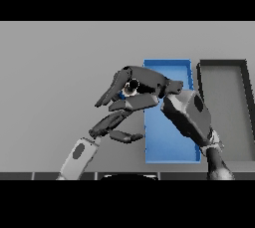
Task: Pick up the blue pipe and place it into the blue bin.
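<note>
Only a small part of the blue pipe [121, 94] shows, between the fingers and thumb of my right hand [142, 83]. That hand is curled round it, just left of the blue bin's [169, 145] near-left wall and level with the bin's far half. The right forearm crosses over the bin from the lower right and hides much of its floor. My left hand [113, 122] hangs below the right hand, left of the bin, with relaxed fingers and nothing in it.
A dark grey bin [224, 122] stands right of the blue bin, almost touching it. Grey table [55, 82] stretches out to the left.
</note>
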You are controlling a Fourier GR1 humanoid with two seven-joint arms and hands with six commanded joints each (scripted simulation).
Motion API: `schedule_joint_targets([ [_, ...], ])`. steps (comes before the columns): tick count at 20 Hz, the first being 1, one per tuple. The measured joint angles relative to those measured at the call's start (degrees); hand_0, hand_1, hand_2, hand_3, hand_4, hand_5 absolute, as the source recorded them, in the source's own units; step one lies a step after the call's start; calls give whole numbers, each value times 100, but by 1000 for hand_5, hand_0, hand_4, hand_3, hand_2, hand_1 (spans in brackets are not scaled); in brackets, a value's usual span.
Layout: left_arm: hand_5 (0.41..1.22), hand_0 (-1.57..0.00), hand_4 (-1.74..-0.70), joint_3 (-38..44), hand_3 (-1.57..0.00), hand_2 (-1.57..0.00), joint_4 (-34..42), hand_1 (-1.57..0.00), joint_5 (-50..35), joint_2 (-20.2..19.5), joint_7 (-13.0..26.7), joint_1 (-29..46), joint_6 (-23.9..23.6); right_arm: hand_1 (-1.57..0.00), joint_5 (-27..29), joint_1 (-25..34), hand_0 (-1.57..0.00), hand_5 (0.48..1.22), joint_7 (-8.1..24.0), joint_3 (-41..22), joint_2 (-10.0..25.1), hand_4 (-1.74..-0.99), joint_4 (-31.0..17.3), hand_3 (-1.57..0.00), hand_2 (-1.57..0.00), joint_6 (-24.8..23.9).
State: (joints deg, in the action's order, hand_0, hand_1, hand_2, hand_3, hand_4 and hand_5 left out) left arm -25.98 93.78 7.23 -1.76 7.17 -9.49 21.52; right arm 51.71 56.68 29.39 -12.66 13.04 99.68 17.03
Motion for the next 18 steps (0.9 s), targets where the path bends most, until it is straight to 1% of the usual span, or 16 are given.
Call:
schedule_joint_targets([
  [1, 486, -1, -916, 0, 0, 0, 62, -1, -24, -49, -49, 33, 36, -1571, -5, 153, -1571, 1221, -43, 206, 160, -1496, -136, -1571, -1571, -183],
  [2, 486, 0, -912, 8, 0, 0, 63, 0, -22, -78, -28, 25, 54, -1571, -144, 308, -1571, 1221, -144, 338, 231, -1496, -372, -1571, -1571, -276],
  [4, 487, 0, -899, -20, 0, 0, 93, 0, 31, -69, -51, 14, 26, -1571, -478, 589, -1571, 1221, -204, 586, 419, -1497, -810, -1571, -1571, -603],
  [5, 486, 0, -891, 8, 0, 0, 95, 0, 24, -122, -54, 40, 40, -1571, -541, 559, -1571, 1221, -205, 685, 535, -1498, -983, -1571, -1571, -574],
  [6, 485, 0, -890, 27, 1, 1, 56, 0, 46, -114, 8, 29, 10, -1571, -721, 668, -1571, 1221, -214, 757, 625, -1498, -1294, -1571, -1571, -521],
  [7, 484, 1, -889, 68, 1, 1, 71, 1, -9, -121, 20, -9, 29, -1571, -789, 626, -1571, 1221, -196, 840, 723, -1498, -1446, -1571, -1571, -518],
  [9, 482, 1, -886, 49, 1, 1, 127, 1, -49, -141, -6, 37, 77, -1571, -1017, 451, -1571, 1221, -192, 970, 833, -1498, -1927, -1571, -1571, -468],
  [10, 481, 1, -883, 71, 1, 1, 138, 1, -38, -174, -36, 35, 68, -1571, -1083, 330, -1571, 1221, -230, 1019, 827, -1498, -2089, -1571, -1571, -451],
  [12, 482, 1, -878, 49, 1, 1, 181, 1, -25, -157, 1, 35, 55, -1571, -1285, 44, -1571, 1221, -173, 1130, 950, -1499, -2404, -1571, -1571, -451],
  [13, 482, 1, -878, 53, 1, 1, 139, 1, 4, -149, -10, 42, 32, -1571, -1447, -187, -1571, 1221, -217, 1141, 977, -1499, -2601, -1571, -1571, -415],
  [14, 483, 1, -877, 35, 1, 1, 154, 1, 8, -156, -6, 58, 45, -1571, -1551, -318, -1571, 1221, -190, 1130, 938, -1499, -2645, -1571, -1571, -492],
  [15, 483, 1, -873, 54, 1, 1, 145, 1, 30, -155, 4, 32, 17, -1571, -1654, -471, -1571, 1221, -92, 1137, 935, -1499, -2770, -1571, -1571, -573],
  [17, 481, 1, -868, 77, 1, 1, 105, 1, 51, -222, -105, 69, 30, -1571, -1845, -923, -1571, 1221, 62, 1082, 942, -1499, -2670, -1571, -1571, -741],
  [18, 481, 1, -868, 33, 1, 1, 112, 1, 42, -175, -106, 64, 48, -1571, -1942, -1059, -1571, 1221, 181, 1045, 922, -1499, -2657, -1571, -1571, -835],
])
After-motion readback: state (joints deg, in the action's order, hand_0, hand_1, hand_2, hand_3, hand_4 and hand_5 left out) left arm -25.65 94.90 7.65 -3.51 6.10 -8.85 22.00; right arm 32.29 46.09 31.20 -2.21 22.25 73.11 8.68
